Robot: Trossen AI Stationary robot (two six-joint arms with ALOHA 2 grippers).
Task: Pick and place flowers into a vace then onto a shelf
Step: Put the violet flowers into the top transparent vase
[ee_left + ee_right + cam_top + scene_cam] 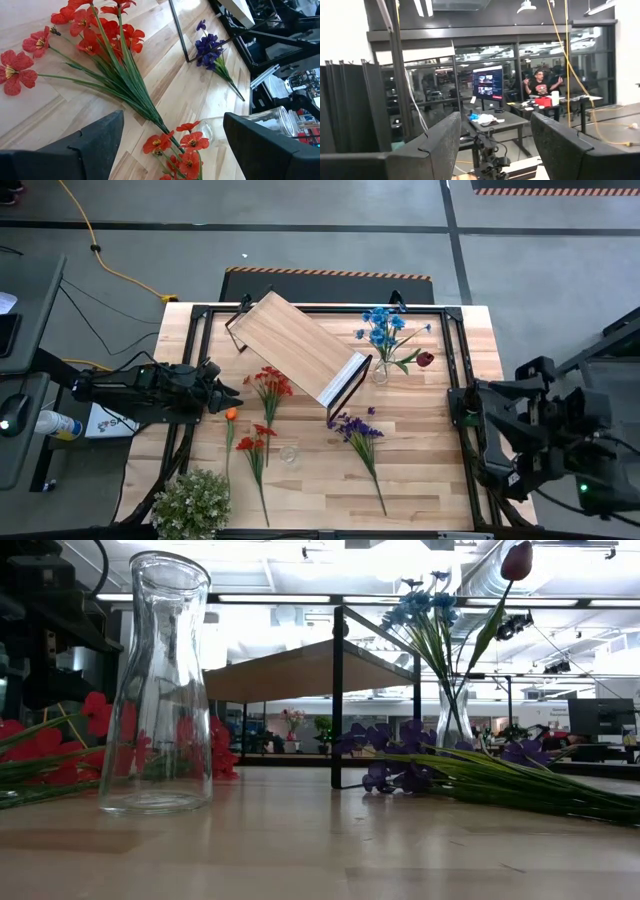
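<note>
My left gripper (218, 392) (170, 145) is open at the table's left side and touches nothing. It hovers just left of the blooms of a red sprig (270, 385) (100, 40) lying flat on the table. A second red sprig (255, 442) (175, 147) and an orange bloom (231, 414) lie close by. A purple sprig (355, 430) (207, 47) (420, 755) lies farther right. An empty glass vase (289, 455) (155, 680) stands upright near the front. Blue flowers (382, 328) (425, 615) and a dark red bloom (425, 359) stand in a second glass vase. My right gripper (505, 386) (495, 145) is open at the right edge.
The light-wood shelf (298, 345) (300, 670) stands slantwise at the table's far middle, on black brackets. A bushy pale plant (192, 502) sits at the near left corner. In the right wrist view a person (540, 82) sits far off in the room.
</note>
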